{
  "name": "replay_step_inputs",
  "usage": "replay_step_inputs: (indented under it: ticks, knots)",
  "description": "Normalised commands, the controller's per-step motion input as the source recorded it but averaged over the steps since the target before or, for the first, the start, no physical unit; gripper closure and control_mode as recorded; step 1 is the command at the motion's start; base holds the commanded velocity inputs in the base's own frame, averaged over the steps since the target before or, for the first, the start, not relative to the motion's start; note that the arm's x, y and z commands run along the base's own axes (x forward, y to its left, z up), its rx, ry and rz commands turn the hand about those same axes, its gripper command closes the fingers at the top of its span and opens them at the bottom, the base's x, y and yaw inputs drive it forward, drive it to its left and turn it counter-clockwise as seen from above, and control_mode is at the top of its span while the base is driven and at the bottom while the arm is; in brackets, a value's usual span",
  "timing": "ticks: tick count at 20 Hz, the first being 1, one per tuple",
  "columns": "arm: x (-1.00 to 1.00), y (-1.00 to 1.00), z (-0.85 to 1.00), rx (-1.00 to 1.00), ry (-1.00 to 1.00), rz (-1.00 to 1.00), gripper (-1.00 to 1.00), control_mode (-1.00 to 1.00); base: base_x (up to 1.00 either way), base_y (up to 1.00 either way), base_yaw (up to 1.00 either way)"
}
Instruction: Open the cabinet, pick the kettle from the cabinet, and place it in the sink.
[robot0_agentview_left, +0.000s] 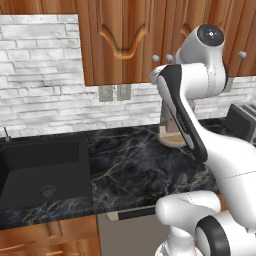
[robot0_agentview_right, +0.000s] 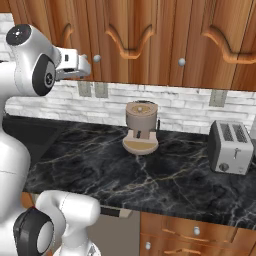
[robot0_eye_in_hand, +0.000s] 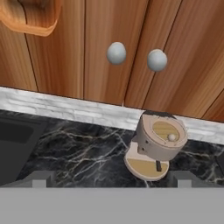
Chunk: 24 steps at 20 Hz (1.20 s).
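In the left base view the robot's white arm (robot0_agentview_left: 200, 150) rose nearest the camera, from the lower right, its upper links bending up in front of the cabinet (robot0_agentview_left: 120, 40), whose doors were shut. Taking the cabinet as the landmark: the two round silver knobs (robot0_agentview_left: 162, 58) sat low at the meeting of its doors, just beside the arm's wrist; the white brick backsplash (robot0_agentview_left: 40, 95) ran below and to its left; the black marble counter (robot0_agentview_left: 140, 165) lay beneath it; and the sink (robot0_agentview_left: 42, 170), matte black with a round drain, was sunk into the counter well down and to the left of the cabinet. A wooden grinder-like appliance (robot0_agentview_left: 172, 135) stood on the counter under the cabinet, partly hidden by the arm. In the right base view the arm again stood closest, at the left, and its gripper (robot0_agentview_right: 80, 65) reached toward the cabinet's lower edge; the appliance stood on the counter below the cabinet, and a silver toaster (robot0_agentview_right: 230, 147) sat further right. In the hand view the two finger tips (robot0_eye_in_hand: 39, 177) stood wide apart with nothing between them, pointed at the closed doors, the two knobs side by side above the appliance. No kettle could be seen with the doors shut.
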Motion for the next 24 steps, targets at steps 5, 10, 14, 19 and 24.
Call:
replay_step_inputs:
  ticks: [5, 10, 14, 19, 24]
  knots:
    - [0.15, 0.04, 0.02, 0.0, -0.01, 0.0, -1.0, -1.0, 0.0, 0.0, 0.0]
    - [0.17, 0.05, 0.01, 0.0, -0.04, 0.0, -1.0, -1.0, 0.0, 0.0, 0.0]
    - [0.14, 0.07, 0.01, 0.0, -0.08, 0.0, -1.0, -1.0, 0.0, 0.0, 0.0]
    - [0.13, 0.03, 0.03, 0.0, -0.13, 0.0, -1.0, -1.0, 0.0, 0.0, 0.0]
    - [0.12, 0.03, 0.04, 0.0, -0.04, 0.0, -1.0, -1.0, 0.0, 0.0, 0.0]
